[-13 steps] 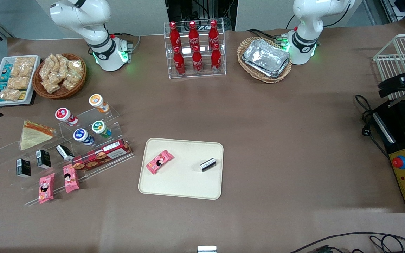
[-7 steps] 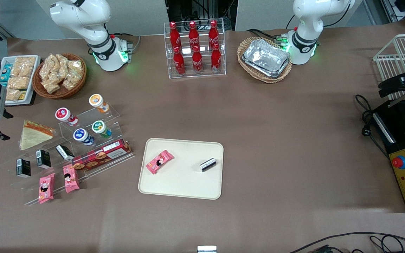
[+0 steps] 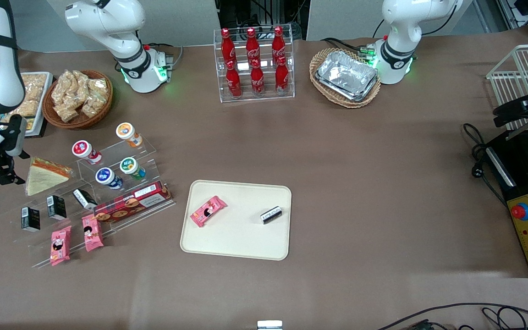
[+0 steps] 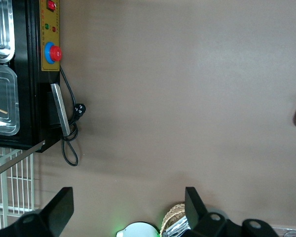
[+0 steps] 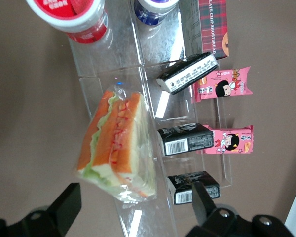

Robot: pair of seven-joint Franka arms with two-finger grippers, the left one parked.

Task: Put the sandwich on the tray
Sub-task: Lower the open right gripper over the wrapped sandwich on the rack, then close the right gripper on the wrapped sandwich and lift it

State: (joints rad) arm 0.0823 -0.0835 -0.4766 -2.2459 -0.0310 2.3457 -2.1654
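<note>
Black pincer now nearer sandwich.

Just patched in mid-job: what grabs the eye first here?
The gripper hangs right beside the wrapped sandwich, which sits on the clear display stand at the working arm's end of the table. Mid-table, the cream tray already carries a pink snack packet and a small black box.
</note>
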